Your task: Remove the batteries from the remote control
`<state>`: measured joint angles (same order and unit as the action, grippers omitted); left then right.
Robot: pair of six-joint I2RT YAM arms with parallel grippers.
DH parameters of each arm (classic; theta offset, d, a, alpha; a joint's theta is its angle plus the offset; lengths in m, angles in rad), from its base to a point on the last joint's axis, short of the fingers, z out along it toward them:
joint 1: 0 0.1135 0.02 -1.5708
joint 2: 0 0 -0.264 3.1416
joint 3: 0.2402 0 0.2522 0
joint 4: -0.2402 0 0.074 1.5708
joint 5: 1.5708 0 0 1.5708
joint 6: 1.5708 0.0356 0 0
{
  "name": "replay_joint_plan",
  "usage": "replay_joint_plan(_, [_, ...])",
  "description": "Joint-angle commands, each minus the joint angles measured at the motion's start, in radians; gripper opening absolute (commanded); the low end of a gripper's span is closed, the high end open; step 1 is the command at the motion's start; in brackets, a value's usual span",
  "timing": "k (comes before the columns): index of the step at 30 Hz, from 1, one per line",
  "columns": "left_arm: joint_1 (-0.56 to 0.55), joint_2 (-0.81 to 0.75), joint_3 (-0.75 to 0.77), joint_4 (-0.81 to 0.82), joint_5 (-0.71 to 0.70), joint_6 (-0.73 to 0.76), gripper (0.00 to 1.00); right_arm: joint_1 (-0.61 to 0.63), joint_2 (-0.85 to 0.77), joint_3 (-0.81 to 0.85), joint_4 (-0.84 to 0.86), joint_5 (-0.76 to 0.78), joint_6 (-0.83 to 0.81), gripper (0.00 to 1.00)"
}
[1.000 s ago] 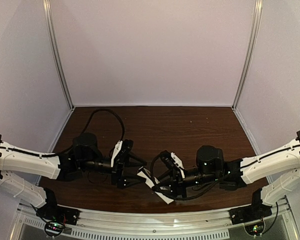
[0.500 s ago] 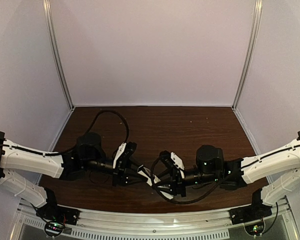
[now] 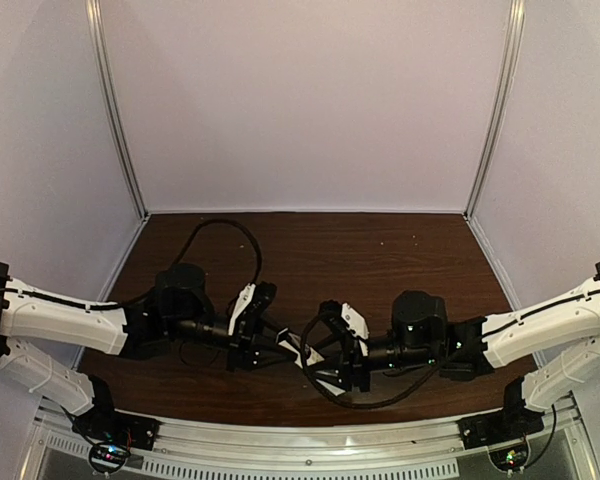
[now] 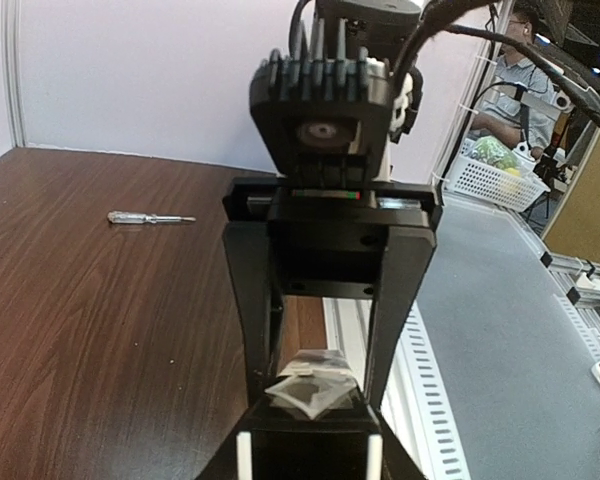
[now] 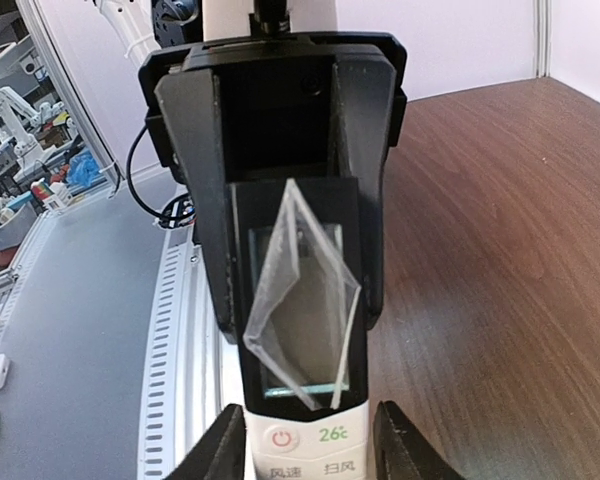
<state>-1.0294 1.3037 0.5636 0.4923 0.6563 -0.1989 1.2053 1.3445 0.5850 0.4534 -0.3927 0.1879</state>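
Holding of the remote control: the slim white rectangular plastic remote control (image 5: 305, 432) is carried clear of the dark brown wooden counter (image 5: 500, 250), midway between the two arms, with its display side turned to the right wrist camera.
Batteries: none can be seen; the bay is judged to be on the hidden underside.
Film: a loose, crinkled transparent film (image 5: 295, 300) is lifted off the display.
Right fingers: the black right fingers (image 5: 218, 450) are opening at the button end, one beside each long edge.
Left fingers: the black left fingers (image 5: 202, 200) are set flush against both edges of the opposite end and appear clamped on it.
Step in hand: a two-handed regrasp is judged, with the bay not yet reached.
Next move: the remote control would need to be turned over so that the bay is exposed and the batteries can be prised out.
Screwdriver: a slim clear-handled metal screwdriver (image 4: 150, 217) lies on the counter, well apart.
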Motion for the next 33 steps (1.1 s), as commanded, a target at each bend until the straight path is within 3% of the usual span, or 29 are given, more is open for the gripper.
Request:
replay_joint_plan(1, [-0.005,-0.006,0.035,0.017,-0.063,-0.011,0.0,0.001,-0.018,0.031,0.025,0.079,0.01,0.5])
replay_joint_plan(6, [-0.006,-0.018,0.042,0.001,-0.107,-0.028,0.0,0.002,-0.014,0.035,0.021,0.115,0.005,0.76])
replay_joint_plan(12, [-0.006,-0.03,0.049,-0.021,-0.165,-0.053,0.0,0.001,-0.014,0.03,0.027,0.171,0.0,0.99])
replay_joint_plan(33, [-0.006,-0.084,0.078,-0.144,-0.46,-0.249,0.0,0.002,-0.084,-0.052,0.089,0.295,-0.013,1.0])
